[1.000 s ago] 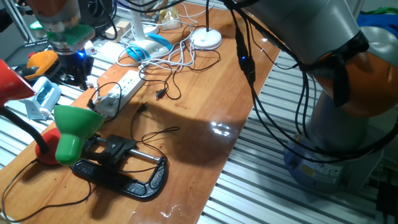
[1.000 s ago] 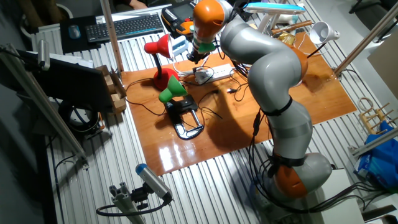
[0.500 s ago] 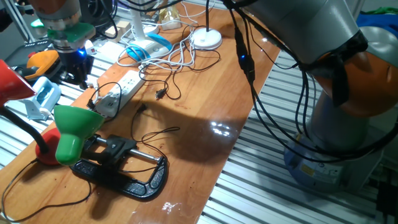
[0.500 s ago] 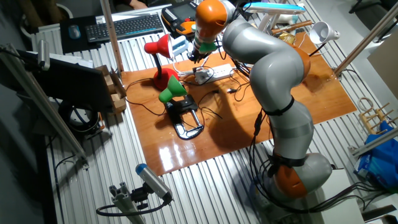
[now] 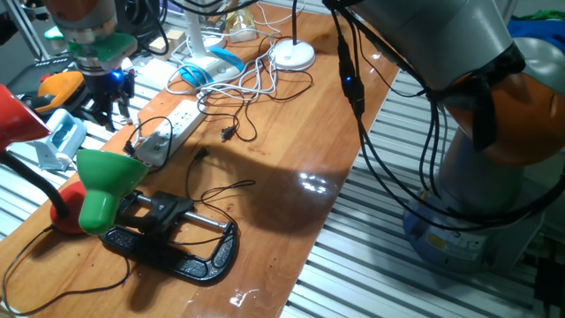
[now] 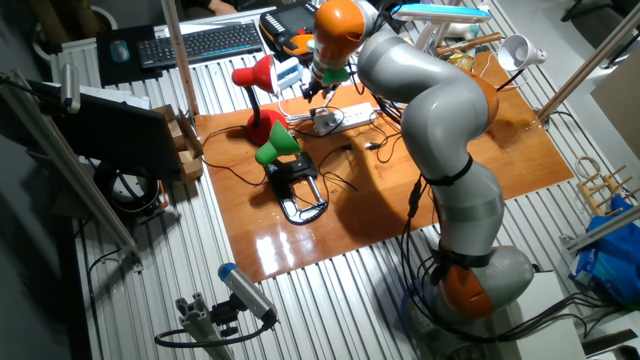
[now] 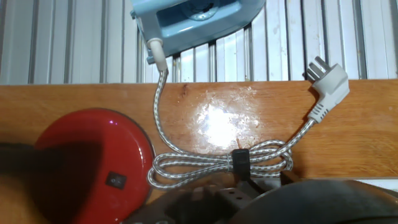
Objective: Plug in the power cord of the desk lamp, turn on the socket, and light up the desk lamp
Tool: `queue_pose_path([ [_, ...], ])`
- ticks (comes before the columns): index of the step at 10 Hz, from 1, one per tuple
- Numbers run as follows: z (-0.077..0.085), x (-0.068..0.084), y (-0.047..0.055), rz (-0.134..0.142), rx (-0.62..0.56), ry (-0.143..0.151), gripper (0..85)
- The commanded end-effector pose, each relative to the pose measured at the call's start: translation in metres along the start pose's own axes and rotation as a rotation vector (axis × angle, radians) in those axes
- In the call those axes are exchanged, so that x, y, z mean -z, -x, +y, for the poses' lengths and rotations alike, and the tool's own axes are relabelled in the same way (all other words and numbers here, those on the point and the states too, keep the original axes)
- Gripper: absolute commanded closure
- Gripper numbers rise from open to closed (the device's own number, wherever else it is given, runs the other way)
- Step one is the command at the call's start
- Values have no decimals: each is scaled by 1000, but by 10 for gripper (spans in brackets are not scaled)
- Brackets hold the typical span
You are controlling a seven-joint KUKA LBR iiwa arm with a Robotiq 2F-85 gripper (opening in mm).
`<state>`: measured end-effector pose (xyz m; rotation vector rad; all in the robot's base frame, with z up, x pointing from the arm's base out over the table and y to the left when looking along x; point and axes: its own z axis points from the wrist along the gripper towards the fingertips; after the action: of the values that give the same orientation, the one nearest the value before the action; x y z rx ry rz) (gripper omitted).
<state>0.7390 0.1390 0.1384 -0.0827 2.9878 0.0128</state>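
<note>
The white socket strip (image 5: 174,126) lies on the wooden table, also seen in the other fixed view (image 6: 343,117). A green desk lamp (image 5: 104,181) stands on a black clamp base (image 5: 177,243). A thin black cord runs across the table to a loose black plug (image 5: 228,134) lying beside the strip. My gripper (image 5: 108,95) hangs above the table's far left edge, beyond the strip's end, and looks open and empty. In the hand view, a white plug (image 7: 326,86) on a bundled braided cord lies below me.
A red lamp's base (image 7: 93,165) sits at the table's edge, with its shade (image 6: 255,78) above. A blue-white device (image 7: 196,17) lies just off the table. White lamps (image 5: 292,55) and tangled white cables (image 5: 252,84) crowd the far end.
My gripper has opened partway, staying in the same place. Nothing on the table has moved.
</note>
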Motion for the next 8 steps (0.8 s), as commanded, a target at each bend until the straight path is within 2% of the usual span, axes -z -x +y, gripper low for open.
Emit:
queue_pose_path([
  [1,-1,-1,0,0,3,0,170],
  [4,1,-7,-2,-5,10,1,170],
  [8,-1,-8,-2,-9,19,4,170],
])
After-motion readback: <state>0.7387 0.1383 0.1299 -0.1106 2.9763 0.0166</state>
